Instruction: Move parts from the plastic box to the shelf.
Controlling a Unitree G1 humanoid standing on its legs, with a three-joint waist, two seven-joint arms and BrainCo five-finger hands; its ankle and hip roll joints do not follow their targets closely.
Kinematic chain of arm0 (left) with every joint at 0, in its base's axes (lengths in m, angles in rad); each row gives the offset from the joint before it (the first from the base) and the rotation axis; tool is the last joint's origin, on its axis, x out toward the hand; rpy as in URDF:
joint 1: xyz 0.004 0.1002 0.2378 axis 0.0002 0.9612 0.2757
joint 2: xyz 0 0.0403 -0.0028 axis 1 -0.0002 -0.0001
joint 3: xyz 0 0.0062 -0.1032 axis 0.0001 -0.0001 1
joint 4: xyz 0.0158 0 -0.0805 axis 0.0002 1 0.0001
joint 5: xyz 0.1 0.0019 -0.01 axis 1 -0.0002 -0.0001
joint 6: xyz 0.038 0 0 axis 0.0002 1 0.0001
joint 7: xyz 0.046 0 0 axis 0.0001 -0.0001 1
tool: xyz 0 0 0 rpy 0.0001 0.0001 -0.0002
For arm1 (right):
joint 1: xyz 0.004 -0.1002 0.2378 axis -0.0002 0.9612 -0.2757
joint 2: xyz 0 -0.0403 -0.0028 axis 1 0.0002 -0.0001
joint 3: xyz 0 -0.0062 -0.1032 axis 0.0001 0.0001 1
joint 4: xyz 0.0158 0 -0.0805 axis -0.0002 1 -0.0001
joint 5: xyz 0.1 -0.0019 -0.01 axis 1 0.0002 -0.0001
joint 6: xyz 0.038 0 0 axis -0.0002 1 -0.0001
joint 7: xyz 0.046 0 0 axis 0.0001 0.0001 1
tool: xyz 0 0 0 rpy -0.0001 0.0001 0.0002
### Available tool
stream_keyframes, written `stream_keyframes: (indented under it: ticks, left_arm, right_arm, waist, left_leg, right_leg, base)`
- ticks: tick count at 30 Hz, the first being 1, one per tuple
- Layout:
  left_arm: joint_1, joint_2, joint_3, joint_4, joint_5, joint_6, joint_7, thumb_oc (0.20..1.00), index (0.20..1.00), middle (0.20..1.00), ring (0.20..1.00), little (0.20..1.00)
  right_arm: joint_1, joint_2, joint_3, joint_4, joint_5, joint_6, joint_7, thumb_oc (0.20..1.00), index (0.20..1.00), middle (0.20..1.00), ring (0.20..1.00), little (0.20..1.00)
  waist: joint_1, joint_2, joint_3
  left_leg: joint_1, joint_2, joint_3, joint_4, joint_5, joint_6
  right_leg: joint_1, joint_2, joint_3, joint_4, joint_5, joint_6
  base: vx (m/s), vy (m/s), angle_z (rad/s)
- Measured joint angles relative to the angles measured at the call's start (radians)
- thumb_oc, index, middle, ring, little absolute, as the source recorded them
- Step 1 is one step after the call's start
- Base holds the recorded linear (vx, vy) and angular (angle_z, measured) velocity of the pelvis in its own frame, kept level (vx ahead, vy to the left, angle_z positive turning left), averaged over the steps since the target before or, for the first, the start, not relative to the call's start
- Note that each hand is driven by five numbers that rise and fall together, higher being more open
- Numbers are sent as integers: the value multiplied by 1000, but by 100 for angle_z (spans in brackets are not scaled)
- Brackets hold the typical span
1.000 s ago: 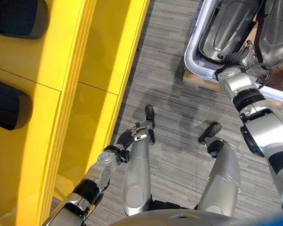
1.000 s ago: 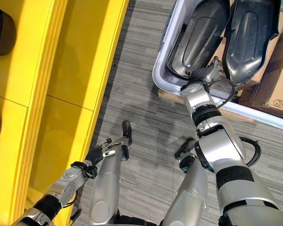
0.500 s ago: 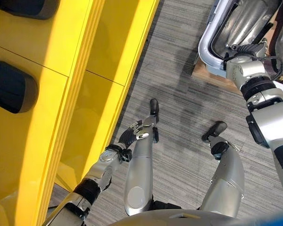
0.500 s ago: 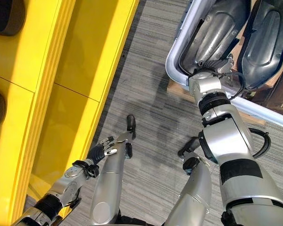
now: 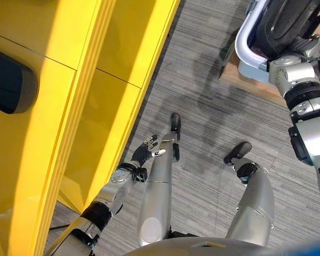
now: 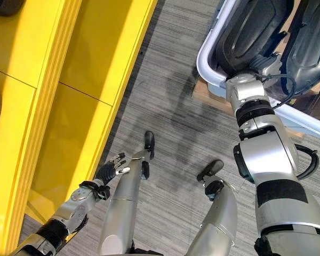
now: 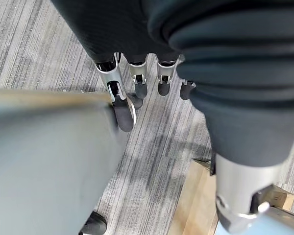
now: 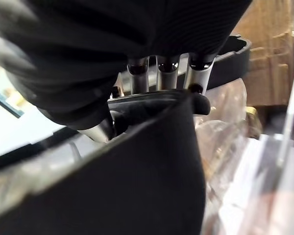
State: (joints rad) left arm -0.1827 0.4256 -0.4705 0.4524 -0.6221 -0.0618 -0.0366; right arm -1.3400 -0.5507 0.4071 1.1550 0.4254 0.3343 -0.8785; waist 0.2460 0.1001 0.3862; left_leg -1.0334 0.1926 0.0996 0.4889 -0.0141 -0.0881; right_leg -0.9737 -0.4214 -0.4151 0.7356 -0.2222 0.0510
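Left eye view: the yellow shelf (image 5: 85, 80) holds a dark part (image 5: 8, 80); the left hand (image 5: 144, 151) hangs beside it over grey carpet (image 5: 202, 112), fingers relaxed and empty. Right eye view: the right hand (image 6: 264, 65) reaches into the plastic box (image 6: 209, 53), at a dark part (image 6: 256, 29). Right wrist view: fingers (image 8: 167, 73) curl over that part's edge, clamped on it, with clear wrapping (image 8: 225, 127) beside.

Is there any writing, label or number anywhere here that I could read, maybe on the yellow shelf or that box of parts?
No readable text, label, number or sign in any view.
Yellow shelf: plain panels, no markings.
Plastic box: bare rim, no label showing.
Dark parts: no print visible.
Cardboard behind the box: too blurred to tell whether it carries print.
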Motion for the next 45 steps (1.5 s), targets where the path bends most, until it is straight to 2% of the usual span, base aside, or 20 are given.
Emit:
stream_keyframes:
  ticks: [2, 4, 5, 6, 7, 9, 10, 12, 16, 19, 23, 29, 39, 45]
  left_arm:
    - [-12, -4, 1, 22, 1, -23, 1, 1000, 1000, 1000, 1000, 1000]
    - [-27, -10, 1, 35, 4, -24, 1, 1000, 1000, 1000, 1000, 1000]
    - [-34, -14, 0, 54, 3, -25, 2, 1000, 1000, 1000, 1000, 1000]
    - [-40, -19, 2, 56, 4, -38, -1, 1000, 1000, 1000, 1000, 1000]
    - [-37, -26, -8, 66, 6, -31, -5, 1000, 1000, 1000, 1000, 1000]
    - [-39, -35, 0, 90, 6, -35, -3, 1000, 1000, 1000, 1000, 1000]
    - [-39, -33, -2, 91, 6, -34, -9, 1000, 1000, 1000, 1000, 1000]
    - [-28, -38, -4, 93, 6, -41, -38, 1000, 1000, 1000, 1000, 1000]
    - [-20, -45, 3, 124, 6, -39, -74, 1000, 1000, 1000, 1000, 1000]
    - [-20, -45, 22, 120, 8, -30, -91, 1000, 1000, 1000, 1000, 1000]
    - [-14, -40, 49, 119, 16, 1, -113, 1000, 1000, 1000, 1000, 1000]
    - [65, -18, 86, 123, 47, 15, -158, 1000, 1000, 1000, 1000, 1000]
    - [99, -18, 88, 130, 92, 38, -166, 1000, 1000, 1000, 1000, 1000]
    - [121, -20, 88, 157, 103, 38, -184, 1000, 1000, 1000, 1000, 1000]
  right_arm:
    - [-1, -1, -5, -31, -37, -77, -47, 200, 200, 200, 200, 200]
    - [4, 0, -12, -34, -61, -109, -61, 200, 200, 200, 200, 200]
    - [23, 3, -18, -34, -101, -135, -88, 200, 200, 200, 200, 200]
    - [25, -1, -17, -34, -111, -146, -94, 200, 200, 200, 200, 200]
    - [25, -3, -12, -35, -119, -148, -102, 200, 200, 200, 200, 200]
    - [60, -7, -17, -36, -168, -160, -133, 200, 200, 200, 200, 200]
    - [78, -9, -21, -36, -183, -160, -146, 200, 200, 200, 200, 200]
    - [140, -12, -14, -17, -199, -170, -163, 200, 200, 200, 200, 200]
    - [216, 1, -6, -34, -227, -240, -170, 200, 200, 200, 200, 200]
    - [231, -1, -20, -37, -236, -244, -148, 200, 200, 200, 200, 200]
    - [261, -6, -48, -37, -245, -243, -134, 200, 200, 200, 200, 200]
    - [348, -1, -70, -41, -295, -282, -101, 200, 200, 200, 200, 200]
    - [366, -16, -94, -120, -360, -289, -97, 200, 200, 200, 200, 200]
    - [386, -23, -114, -208, -375, -346, -39, 200, 200, 200, 200, 200]
  waist:
    - [-5, -1, -5]
    - [-3, 2, -4]
    - [-22, -1, -4]
    - [-19, 1, -5]
    - [-4, 10, -8]
    - [-18, 11, -5]
    - [-21, 7, -5]
    - [-8, 6, -3]
    - [-21, 4, 21]
    - [-31, 7, 68]
    - [-39, 7, 92]
    - [-48, 12, 100]
    - [-68, 21, 119]
    - [-81, 20, 120]
  left_leg:
    - [-32, -3, 0, -14, 7, -11]
    - [-38, 0, 2, -17, 8, -12]
    - [-41, -11, 14, -13, 17, -25]
    - [-56, -14, -1, 115, -15, -3]
    - [-21, -6, -3, 101, -33, 18]
    - [-2, -10, 6, 84, -34, 11]
    - [8, -14, 6, 82, -31, 9]
    - [42, -4, 6, 66, -24, 9]
    - [142, 17, 41, 52, -22, 21]
    - [209, 21, 58, 49, -29, 29]
    - [275, 24, 63, 37, -30, 29]
    - [394, 35, 89, -8, -30, 28]
    - [552, 35, 123, -71, -12, 14]
    - [682, 37, 149, -156, 10, 8]
  right_leg:
    - [-41, 1, -1, -8, 0, 0]
    - [-56, 5, 8, -3, 0, 7]
    - [-62, 3, 31, -10, 0, 2]
    - [-63, 3, 30, -18, 2, 5]
    - [-61, 14, 29, -22, 12, 14]
    - [-31, 18, 57, 10, 5, 2]
    - [-6, 15, 50, -7, 31, -4]
    - [26, 25, 41, -18, 45, -19]
    - [112, 39, 39, -39, 49, -34]
    - [174, 40, 42, -50, 48, -35]
    - [240, 48, 42, -69, 54, -32]
    - [337, 66, 53, -105, 66, -30]
    - [459, 81, 67, -144, 75, -25]
    - [568, 107, 67, -217, 97, -23]
  base:
    - [-32, -50, -4]
    - [-32, -38, -3]
    - [-33, -39, 17]
    - [-34, -46, -2]
    - [-43, -71, -29]
    - [-31, -65, 0]
    - [-35, -83, 21]
    - [-29, -80, 3]
    - [-17, -91, -13]
    - [1, -60, -6]
    - [9, -53, -4]
    - [18, -50, -11]
    - [-2, -47, -6]
    - [-22, -14, -9]
